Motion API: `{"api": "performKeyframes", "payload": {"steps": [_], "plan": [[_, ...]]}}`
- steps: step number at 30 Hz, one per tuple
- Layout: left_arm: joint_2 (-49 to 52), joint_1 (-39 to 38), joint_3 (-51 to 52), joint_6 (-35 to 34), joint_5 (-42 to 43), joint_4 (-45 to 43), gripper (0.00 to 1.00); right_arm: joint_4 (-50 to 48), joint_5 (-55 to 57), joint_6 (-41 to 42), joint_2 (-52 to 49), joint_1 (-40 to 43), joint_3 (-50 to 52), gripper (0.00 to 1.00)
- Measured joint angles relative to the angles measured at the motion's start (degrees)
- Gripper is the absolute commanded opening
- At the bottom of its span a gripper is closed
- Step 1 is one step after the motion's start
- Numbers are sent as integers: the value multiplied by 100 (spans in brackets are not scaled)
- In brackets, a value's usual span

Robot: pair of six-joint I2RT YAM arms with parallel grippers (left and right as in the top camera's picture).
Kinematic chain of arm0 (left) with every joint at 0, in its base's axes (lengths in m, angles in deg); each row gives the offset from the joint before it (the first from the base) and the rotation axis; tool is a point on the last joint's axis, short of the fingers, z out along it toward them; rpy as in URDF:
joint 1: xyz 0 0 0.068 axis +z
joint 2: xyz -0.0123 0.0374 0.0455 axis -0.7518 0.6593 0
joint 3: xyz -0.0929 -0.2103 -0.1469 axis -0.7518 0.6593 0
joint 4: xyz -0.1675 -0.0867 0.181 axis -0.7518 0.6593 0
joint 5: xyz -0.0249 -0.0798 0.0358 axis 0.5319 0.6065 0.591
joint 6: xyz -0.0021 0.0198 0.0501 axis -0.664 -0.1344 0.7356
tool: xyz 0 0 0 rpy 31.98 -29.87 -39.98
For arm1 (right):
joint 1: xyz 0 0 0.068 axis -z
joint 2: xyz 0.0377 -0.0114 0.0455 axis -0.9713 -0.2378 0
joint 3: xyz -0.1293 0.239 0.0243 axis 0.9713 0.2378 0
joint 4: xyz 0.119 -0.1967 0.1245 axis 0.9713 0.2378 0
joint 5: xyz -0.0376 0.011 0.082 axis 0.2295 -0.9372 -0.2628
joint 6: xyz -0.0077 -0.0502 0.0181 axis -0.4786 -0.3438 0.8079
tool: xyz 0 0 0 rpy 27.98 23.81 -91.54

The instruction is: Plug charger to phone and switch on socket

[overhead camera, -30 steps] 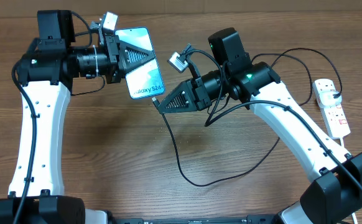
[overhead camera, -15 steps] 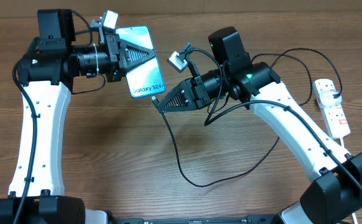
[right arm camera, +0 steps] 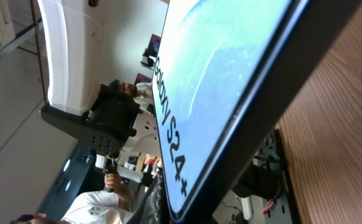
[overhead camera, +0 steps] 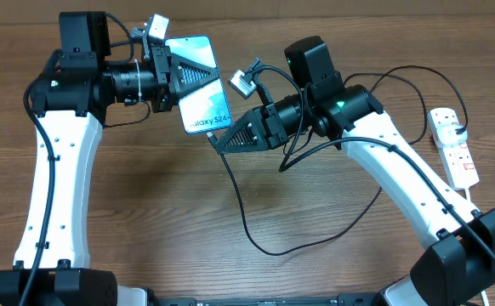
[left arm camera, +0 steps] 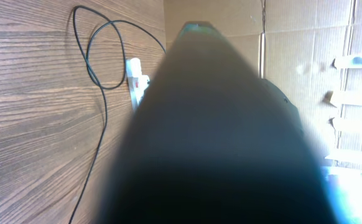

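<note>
In the overhead view my left gripper [overhead camera: 198, 76] is shut on the phone [overhead camera: 207, 109] and holds it above the table, screen up, with the "Galaxy S24+" end toward my right gripper [overhead camera: 219, 143]. The right gripper is shut on the charger's plug tip right at the phone's lower end. The black charger cable [overhead camera: 241, 212] hangs from it and loops across the table. The white socket [overhead camera: 457, 151] lies at the far right. The phone's dark edge [left arm camera: 218, 137] fills the left wrist view. Its screen [right arm camera: 218, 81] fills the right wrist view, where the plug tip is hidden.
The wooden table [overhead camera: 145, 212] lies under both arms. The left wrist view shows the cable loop [left arm camera: 100, 93], the socket [left arm camera: 135, 78] and cardboard beyond the table. Black arm cables arc near the right arm [overhead camera: 401, 81].
My left arm has carried the phone slightly right, closer to the right gripper. The right arm and the cable have not moved.
</note>
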Motion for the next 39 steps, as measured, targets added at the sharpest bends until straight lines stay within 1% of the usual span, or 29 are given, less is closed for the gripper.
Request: {"api": "performKeyframes", "payload": {"steps": [27, 39], "plan": [[0, 0, 0, 9, -87, 2, 4, -4, 2, 4, 0, 4, 0, 4], [0, 0, 0, 9, -129, 0, 4, -44, 11, 155, 0, 87, 0, 4]]}}
